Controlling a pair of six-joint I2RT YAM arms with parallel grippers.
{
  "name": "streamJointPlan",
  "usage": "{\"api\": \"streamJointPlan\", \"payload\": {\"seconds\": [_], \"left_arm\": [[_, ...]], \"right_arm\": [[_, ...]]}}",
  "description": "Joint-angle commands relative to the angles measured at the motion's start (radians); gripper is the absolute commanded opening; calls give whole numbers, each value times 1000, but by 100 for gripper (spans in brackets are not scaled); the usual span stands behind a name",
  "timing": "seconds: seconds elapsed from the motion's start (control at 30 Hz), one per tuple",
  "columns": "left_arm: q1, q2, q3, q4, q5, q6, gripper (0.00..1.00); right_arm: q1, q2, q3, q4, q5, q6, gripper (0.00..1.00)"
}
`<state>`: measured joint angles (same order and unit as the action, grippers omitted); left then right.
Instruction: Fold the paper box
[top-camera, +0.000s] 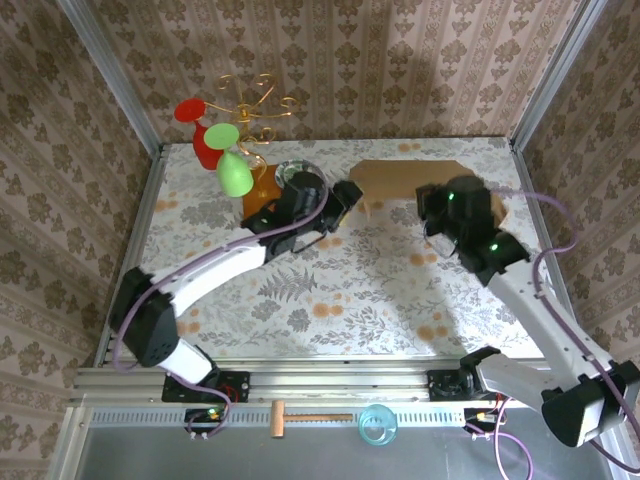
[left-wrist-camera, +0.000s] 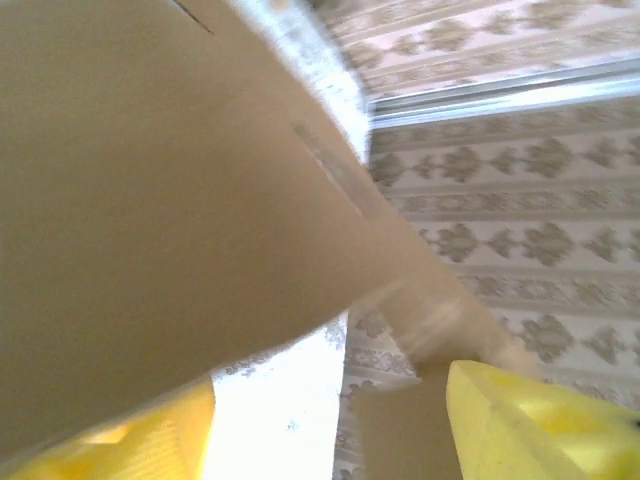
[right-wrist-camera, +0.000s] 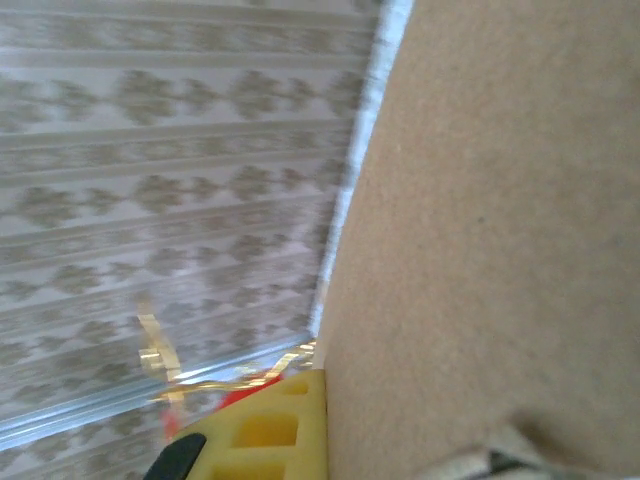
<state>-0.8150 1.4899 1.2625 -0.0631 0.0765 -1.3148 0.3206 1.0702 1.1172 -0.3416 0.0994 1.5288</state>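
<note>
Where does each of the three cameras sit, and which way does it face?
Top external: above and behind the arms, facing down at the table; both arms, the left gripper and the right gripper show at the paper box.
Left wrist: on that wrist, close against the box, facing along it toward the patterned wall; its two yellow fingers stand apart.
Right wrist: on that wrist, facing the wall, the box against one yellow finger.
Shared: all three show the box; both wrist views show the wall.
</note>
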Motion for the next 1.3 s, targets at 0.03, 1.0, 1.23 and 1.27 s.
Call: {"api": "streamJointPlan", "payload": {"seconds": [0.03,1.0,1.23,1.27], "left_arm": [[32,-169,122,-242,-144,273,70],[213,-43,420,-538,62,311,67],[200,132,522,-513,99,315,67],[201,155,534,-506,111,310,67]], "right_arm": [[-24,60,307,-287,92,-99,0],[-60,674,768,-365,-164,51,0],[-77,649,605,-272,-218,87,0],[-81,647,590,-265,-221,83,0]]}}
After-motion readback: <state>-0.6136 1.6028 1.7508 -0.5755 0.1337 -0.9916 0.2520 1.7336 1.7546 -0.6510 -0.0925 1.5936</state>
